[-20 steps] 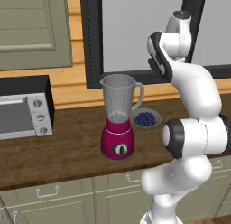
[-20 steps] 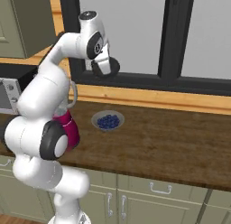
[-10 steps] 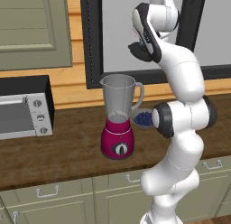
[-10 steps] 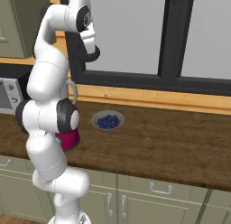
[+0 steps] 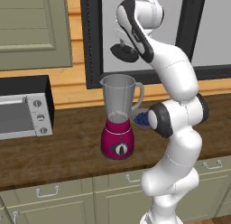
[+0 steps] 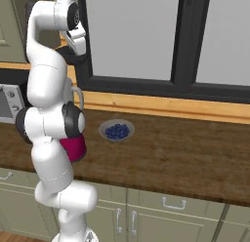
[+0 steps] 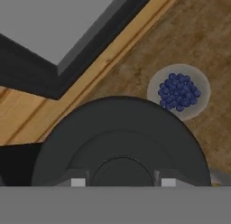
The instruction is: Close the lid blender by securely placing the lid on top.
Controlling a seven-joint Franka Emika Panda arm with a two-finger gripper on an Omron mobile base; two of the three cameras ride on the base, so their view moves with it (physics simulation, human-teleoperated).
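The blender (image 5: 118,118) stands on the wooden counter, a clear grey jar with a side handle on a magenta-red base with a black dial. Its jar mouth is uncovered. In the right base view my arm hides all but the jar's handle and part of the blender's red base (image 6: 74,149). My gripper (image 5: 124,46) hangs a little above the jar's rim, shut on the lid (image 5: 123,53), a flat round black disc. In the hand view the lid (image 7: 119,139) spreads wide across my gripper (image 7: 122,182), and the jar below is hidden by it.
A small bowl of blueberries (image 5: 140,119) (image 6: 116,131) (image 7: 179,92) sits on the counter just right of the blender. A toaster oven (image 5: 22,108) stands at the left. A dark-framed window (image 6: 185,46) and wooden sill run behind the counter.
My arm has swung left and risen, carrying the lid from over the blueberry bowl to just above the blender jar. The blender and bowl have not moved.
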